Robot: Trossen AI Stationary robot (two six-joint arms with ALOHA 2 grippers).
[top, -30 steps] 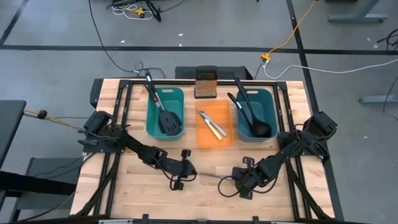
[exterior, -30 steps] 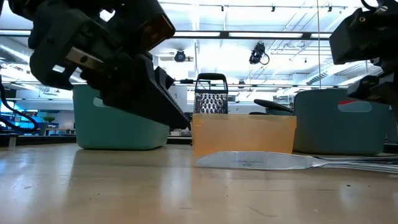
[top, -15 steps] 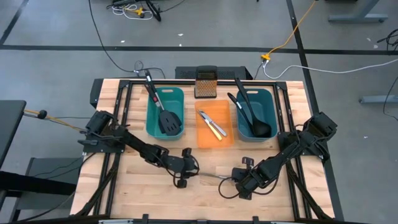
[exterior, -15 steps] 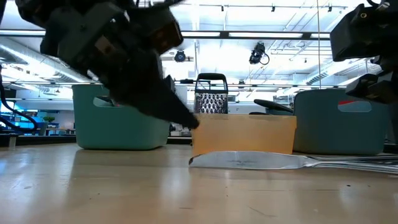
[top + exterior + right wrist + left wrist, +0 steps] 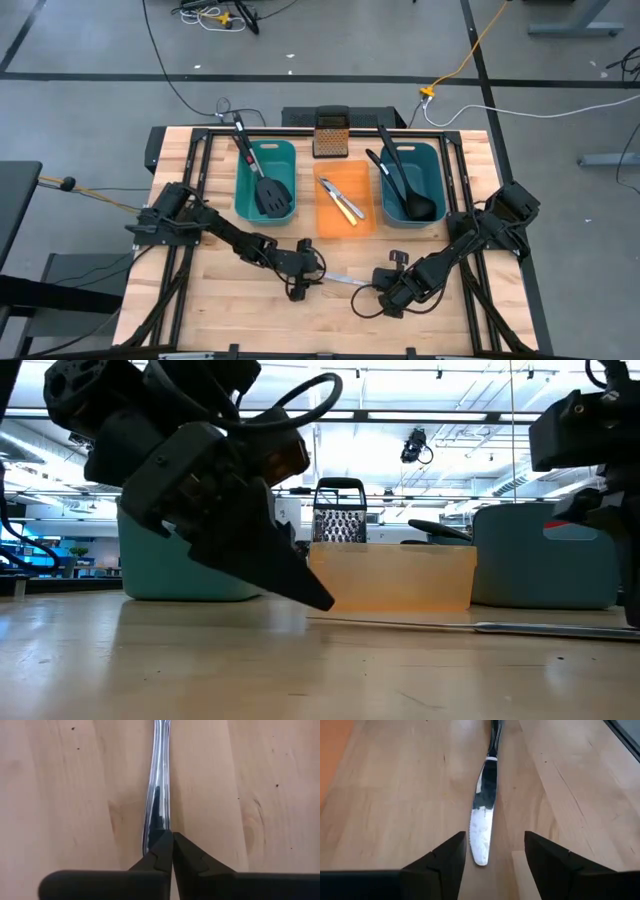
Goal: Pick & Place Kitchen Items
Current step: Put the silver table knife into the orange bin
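A slim silver knife (image 5: 345, 279) lies flat on the wooden table in the near middle, with its blade toward the left arm and its handle toward the right arm. My left gripper (image 5: 316, 276) is low over the blade tip and open. In the left wrist view the blade tip (image 5: 480, 855) lies between its two fingers (image 5: 451, 857), apart from both. My right gripper (image 5: 380, 291) is shut at the handle's end. A black spatula (image 5: 268, 190), two black ladles (image 5: 404, 190) and more knives (image 5: 342, 200) lie in the bins. My right gripper meets the knife at its handle end (image 5: 152, 842); the shut fingers come slanting down from the table's right. The handle runs out from under one finger (image 5: 157, 855), beside the seam, along the fingers' line. Pinched or only pressed on, I cannot tell. The knife lies flat on the table.
At the far side stand a teal bin (image 5: 240, 185), an orange bin (image 5: 335, 227) and a second teal bin (image 5: 441, 180) in a row, with a metal grater (image 5: 331, 135) upright behind them. Bare wood lies around the knife.
My left gripper has gone toward the table's right edge and down to the knife's blade tip, and it has opened. The knife's blade, which showed its broad face in the low view, now lies flat on the table.
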